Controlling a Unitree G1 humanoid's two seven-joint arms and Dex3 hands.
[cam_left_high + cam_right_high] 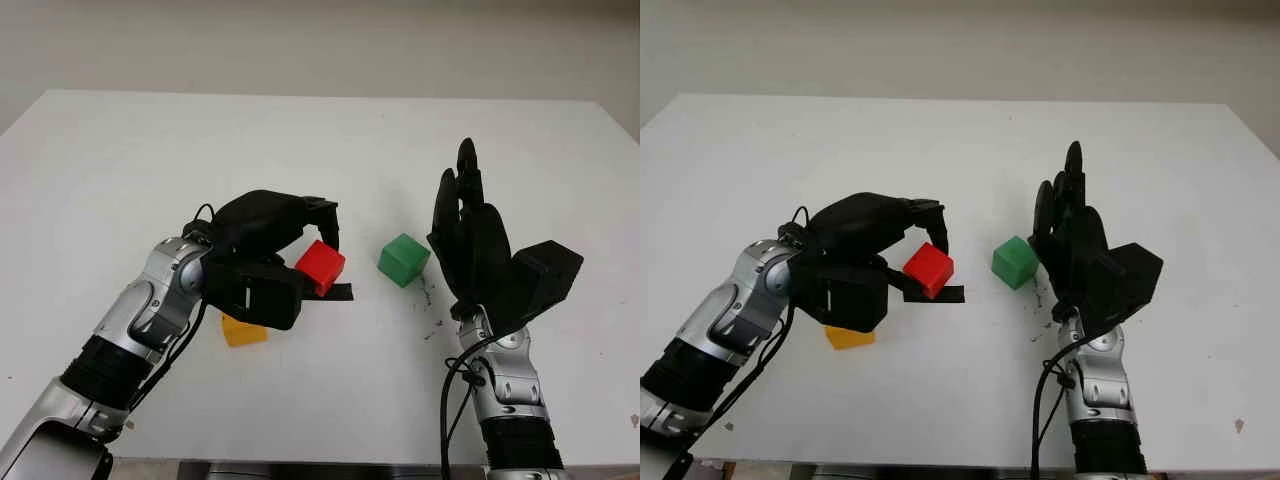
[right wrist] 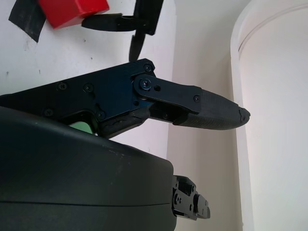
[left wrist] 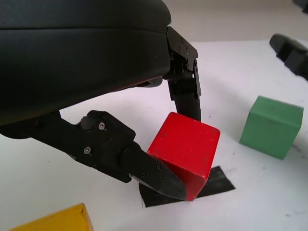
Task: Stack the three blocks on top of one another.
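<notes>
While pinching the red block (image 1: 320,267) — left hand (image 1: 270,250); right hand (image 1: 470,235) — open, beside green block (image 1: 404,260).

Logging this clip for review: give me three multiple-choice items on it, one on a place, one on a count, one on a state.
1. Where is the green block?
A. beside the right hand
B. on the yellow block
C. in the left hand

2. How many blocks are on the table?
A. two
B. three
C. four

3. What is the left hand doing?
A. open, holding nothing
B. grasping the red block
C. grasping the yellow block

Answers: 1 A, it stands on the table next to the open right hand. 2 A, green and yellow. 3 B, fingers press the red block from opposite sides.
</notes>
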